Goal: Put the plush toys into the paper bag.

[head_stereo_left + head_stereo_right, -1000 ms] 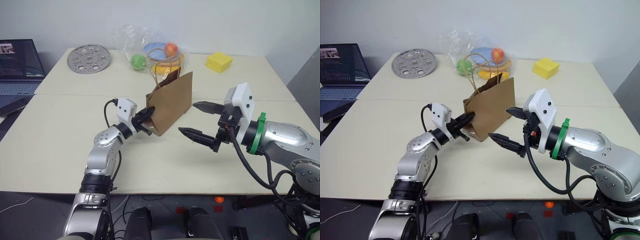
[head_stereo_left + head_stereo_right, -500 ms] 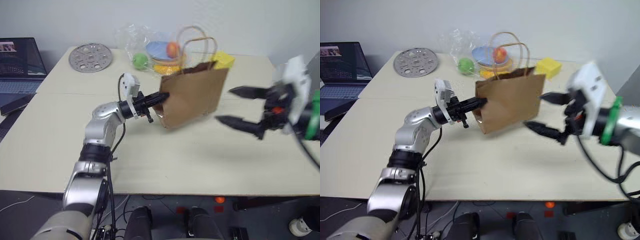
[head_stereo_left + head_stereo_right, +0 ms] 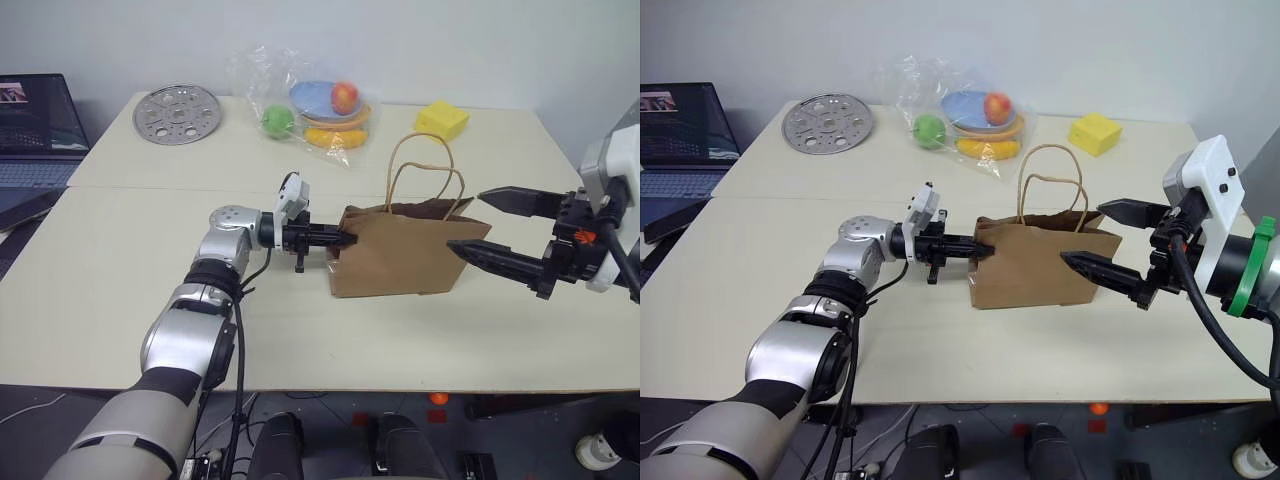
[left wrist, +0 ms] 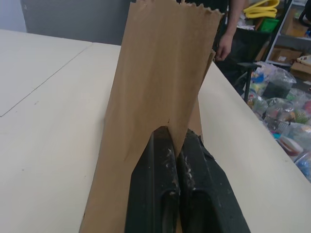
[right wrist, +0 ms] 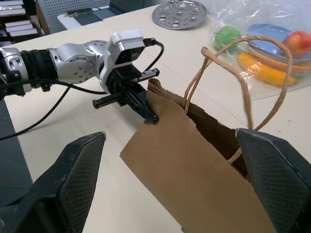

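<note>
The paper bag (image 3: 405, 258) stands upright near the middle of the worktop (image 3: 120, 290), its top open and its two loop handles sticking up. The left end effector (image 3: 342, 240) pinches the bag's side edge between its two black fingers, while the right end effector (image 3: 492, 228) has its fingers spread wide apart at the bag's other end, holding nothing. Behind the bag a clear plastic bag (image 3: 300, 95) of fruit, a yellow block (image 3: 442, 120) and a round metal plate (image 3: 177, 115) lie on the worktop.
</note>
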You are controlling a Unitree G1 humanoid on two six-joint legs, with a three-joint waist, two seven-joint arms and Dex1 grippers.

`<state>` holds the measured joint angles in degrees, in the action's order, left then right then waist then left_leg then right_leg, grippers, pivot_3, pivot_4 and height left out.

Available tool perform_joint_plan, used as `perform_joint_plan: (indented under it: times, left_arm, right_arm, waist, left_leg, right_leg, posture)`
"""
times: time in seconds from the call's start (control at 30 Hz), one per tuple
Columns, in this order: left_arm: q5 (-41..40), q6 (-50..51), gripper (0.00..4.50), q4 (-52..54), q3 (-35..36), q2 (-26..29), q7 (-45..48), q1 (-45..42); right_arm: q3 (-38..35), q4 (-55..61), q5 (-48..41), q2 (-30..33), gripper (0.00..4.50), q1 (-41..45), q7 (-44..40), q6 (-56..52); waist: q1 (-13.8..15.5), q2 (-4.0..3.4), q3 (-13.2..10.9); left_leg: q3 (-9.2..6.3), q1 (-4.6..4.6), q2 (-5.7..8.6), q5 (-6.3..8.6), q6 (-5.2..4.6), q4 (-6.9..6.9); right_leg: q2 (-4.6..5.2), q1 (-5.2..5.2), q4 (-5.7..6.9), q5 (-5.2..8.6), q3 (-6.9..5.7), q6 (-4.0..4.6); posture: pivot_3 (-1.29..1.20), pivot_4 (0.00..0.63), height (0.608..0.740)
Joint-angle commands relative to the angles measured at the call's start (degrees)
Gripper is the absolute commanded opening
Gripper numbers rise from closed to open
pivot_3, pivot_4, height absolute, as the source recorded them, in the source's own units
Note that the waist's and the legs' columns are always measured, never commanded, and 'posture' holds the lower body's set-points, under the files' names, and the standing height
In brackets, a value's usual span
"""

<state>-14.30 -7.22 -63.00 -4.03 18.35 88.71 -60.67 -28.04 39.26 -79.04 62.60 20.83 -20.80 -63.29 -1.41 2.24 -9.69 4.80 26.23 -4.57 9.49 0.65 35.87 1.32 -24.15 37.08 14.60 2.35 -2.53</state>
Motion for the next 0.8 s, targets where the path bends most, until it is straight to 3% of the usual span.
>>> perform_joint_plan:
  times: [0.03, 0.23, 0.37, 0.6, 0.8]
  left_arm:
    - [0.45, -2.83, 1.26, -1.37, 2.47, 0.22, -0.90, -2.87]
    - [0.22, -3.24, 3.09, 0.34, 5.40, 4.27, -2.63, -2.90]
    - [-0.90, 1.53, 4.35, 7.33, 6.43, 7.09, -2.35, 0.54]
    - [-2.04, 24.57, 4.48, 39.28, 8.01, 17.65, -13.50, 14.20]
    - [-5.01, 31.96, 4.48, 55.07, 9.49, 20.87, -18.92, 21.25]
  right_arm:
    - [-1.40, 0.62, -0.01, 0.98, 4.50, -0.74, 0.20, 2.22]
    - [-0.79, -0.46, 3.92, 0.69, 4.50, -3.55, -2.01, 4.18]
    - [-2.44, -1.24, 6.70, 0.64, 4.50, -6.96, -3.90, 4.87]
    - [-12.27, -2.82, 17.77, -2.30, 4.50, -22.50, -8.97, 7.99]
    - [-10.12, -8.42, 29.98, -6.23, 4.50, -28.24, -13.66, 17.24]
  waist:
    - [-0.02, 0.00, 0.00]
    - [-0.16, 0.00, 0.00]
    - [-0.13, 0.00, 0.00]
    - [-0.19, 0.00, 0.01]
    - [0.34, -0.05, 0.04]
  left_leg:
    - [0.00, 0.00, 0.00, 0.00, 0.00, 0.03]
    - [0.00, 0.00, -0.01, 0.00, 0.00, 0.08]
    - [0.01, 0.01, -0.02, 0.00, 0.00, 0.07]
    - [-0.04, -0.02, -0.06, 0.00, 0.00, 0.04]
    - [0.02, -0.25, -0.01, -0.02, 0.02, 0.20]
  right_leg:
    - [0.01, 0.00, 0.00, 0.00, 0.02, 0.00]
    - [0.00, 0.00, 0.03, -0.01, 0.03, -0.01]
    - [-0.02, 0.01, 0.06, -0.05, -0.01, -0.08]
    - [-0.05, 0.01, 0.14, -0.03, -0.03, -0.15]
    - [-0.01, 0.19, 0.13, 0.06, 0.06, -0.07]
  posture:
    - [0.00, 0.150, 0.740]
    - [0.00, 0.150, 0.740]
    - [0.00, 0.150, 0.740]
    - [0.00, 0.150, 0.740]
    - [0.00, 0.150, 0.740]
